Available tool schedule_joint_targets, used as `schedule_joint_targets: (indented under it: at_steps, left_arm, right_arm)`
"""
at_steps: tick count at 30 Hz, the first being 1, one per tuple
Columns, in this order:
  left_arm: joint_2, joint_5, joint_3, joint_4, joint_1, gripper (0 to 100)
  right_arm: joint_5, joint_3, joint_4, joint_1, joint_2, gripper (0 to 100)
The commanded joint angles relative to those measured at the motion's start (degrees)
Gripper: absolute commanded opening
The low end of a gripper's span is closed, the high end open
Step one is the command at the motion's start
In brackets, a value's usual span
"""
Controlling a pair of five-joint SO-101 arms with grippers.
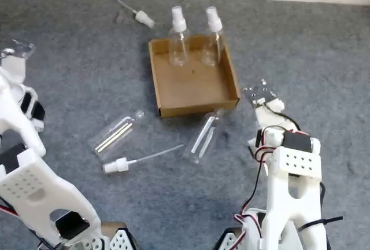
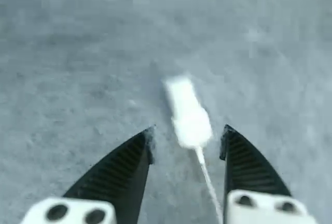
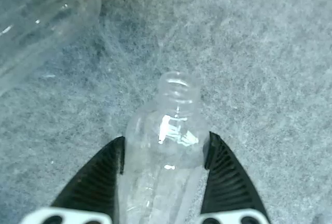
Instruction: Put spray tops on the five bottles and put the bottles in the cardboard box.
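Right tool (image 3: 166, 139): black fingers closed against both shoulders of the gripped bottle (image 3: 165, 151), a clear bottle with an open, uncapped neck pointing away from the wrist; whether it rests on the surface or hangs just above it cannot be told. Neighbouring bottle (image 3: 44, 22): clear, lying close by the gripped one, with a corner of the cardboard box (image 1: 196, 109) just past it. Left tool (image 2: 188, 129): fingers spread apart, nothing clamped. A white spray top (image 2: 188, 111) lies on the surface past the tips, its thin tube running back between the fingers. Right arm (image 1: 292, 163): stands near the right front corner of the box. Left arm (image 1: 26, 169): along the left edge of the surface, well apart from the box. Cardboard box: shallow, open, mid-surface. Left capped bottle (image 1: 178, 46) and right capped bottle (image 1: 211, 44): both upright, side by side at the far end of the box, each with a spray top fitted. Side bottle (image 1: 115, 134): uncapped, lying on its side left of the box front. Near spray top (image 1: 115, 166): loose, just beside that bottle, tube pointing toward the neighbouring bottle. Far spray top (image 1: 144, 18): loose, beyond the far left corner of the box. Surface (image 1: 69, 76): grey, carpet-like.
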Motion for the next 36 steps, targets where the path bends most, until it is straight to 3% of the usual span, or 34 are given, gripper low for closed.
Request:
schedule_joint_targets:
  at_steps: [1, 8, 15, 22, 27, 32, 36]
  left_arm:
    - [-0.66, 6.15, -0.4, -6.86, 1.36, 16]
    - [6.37, 6.33, -0.57, -7.3, 2.95, 16]
    - [8.48, 6.07, -0.04, -6.86, 2.95, 1]
    - [7.6, 6.42, -0.66, -5.36, 2.95, 0]
    - [-2.15, 6.42, -5.23, 4.57, 2.68, 0]
    - [-19.12, 10.81, -5.23, 8.88, 3.21, 0]
    - [-31.78, 13.54, -5.23, 14.15, 7.52, 0]
  right_arm:
    - [0.35, -0.57, -0.75, -0.22, -0.04, 0.3]
    - [0.35, -0.57, -0.75, 0.04, -0.04, 0.3]
    - [0.26, -0.57, -0.75, 0.04, -0.04, 0.3]
    - [0.18, -0.66, -0.75, 0.04, -0.13, 0.4]
    - [-6.33, -0.92, -1.01, -1.63, -6.9, 0.4]
    - [-10.9, -0.66, -1.01, -11.82, -20.88, 0.3]
    - [-16.18, -0.66, -1.1, -19.21, -25.63, 0.3]
